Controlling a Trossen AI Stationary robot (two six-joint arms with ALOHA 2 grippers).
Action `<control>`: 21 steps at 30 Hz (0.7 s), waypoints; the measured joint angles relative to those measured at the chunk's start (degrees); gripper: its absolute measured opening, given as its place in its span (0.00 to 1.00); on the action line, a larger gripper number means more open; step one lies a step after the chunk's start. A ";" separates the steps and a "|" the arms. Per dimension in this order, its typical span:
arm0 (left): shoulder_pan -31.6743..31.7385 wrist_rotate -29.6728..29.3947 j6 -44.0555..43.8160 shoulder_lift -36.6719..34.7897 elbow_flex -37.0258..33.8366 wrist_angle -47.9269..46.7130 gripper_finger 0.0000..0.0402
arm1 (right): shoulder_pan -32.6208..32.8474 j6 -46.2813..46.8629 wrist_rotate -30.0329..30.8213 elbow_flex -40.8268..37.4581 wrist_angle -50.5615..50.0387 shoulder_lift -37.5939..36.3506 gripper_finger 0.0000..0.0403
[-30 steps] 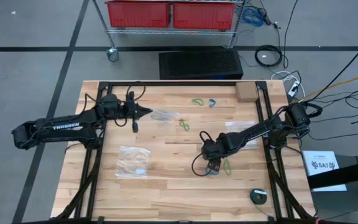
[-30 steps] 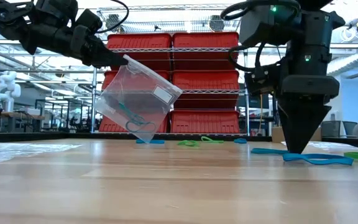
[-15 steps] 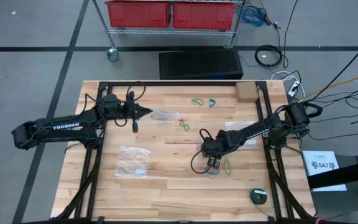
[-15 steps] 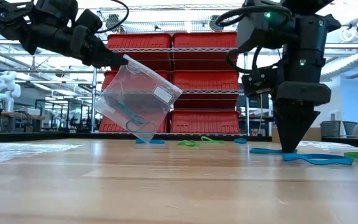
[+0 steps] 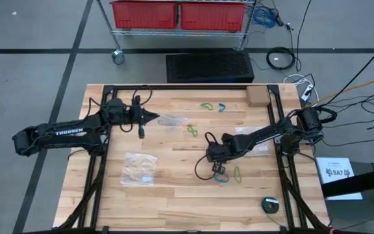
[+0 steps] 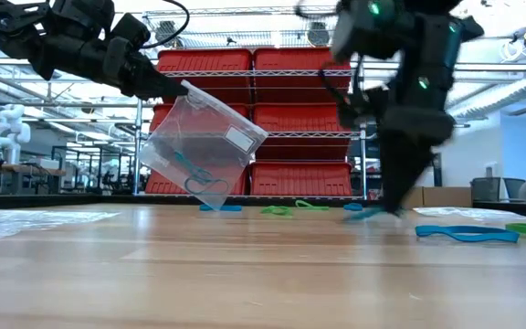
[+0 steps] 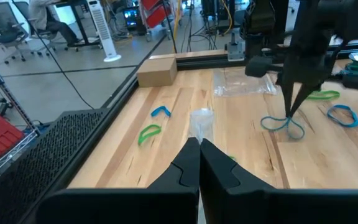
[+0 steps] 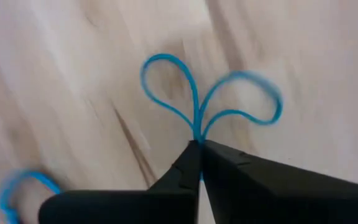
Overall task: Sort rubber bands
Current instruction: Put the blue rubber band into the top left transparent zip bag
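Shifting toward the table's middle since a second ago, the right gripper (image 8: 197, 149) has lifted off the wood with its jaws clamped on a blue rubber band (image 8: 197, 99), which droops in two loops from the fingertips just above the table (image 5: 174, 195). Opposite, the left gripper (image 7: 199, 146) has not moved, its jaws pinched on the corner of a clear plastic bag (image 6: 199, 146) held aloft, apparently so sorted bands can be dropped in; a teal band already seems to sit inside. Another blue band (image 6: 464, 234) and green bands (image 5: 206, 105) lie scattered on the wood.
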 joint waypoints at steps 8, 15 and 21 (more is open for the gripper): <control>0.01 0.00 -0.02 0.00 0.00 0.03 0.00 | -1.80 -10.23 5.31 10.96 -5.61 -0.05 0.00; -0.01 0.02 -0.04 0.00 0.00 0.02 0.00 | -6.47 -25.11 11.66 22.85 -5.22 -0.14 0.00; 0.02 0.02 -0.27 0.00 0.00 0.04 0.00 | -10.46 -36.45 11.68 28.39 2.56 -0.23 0.00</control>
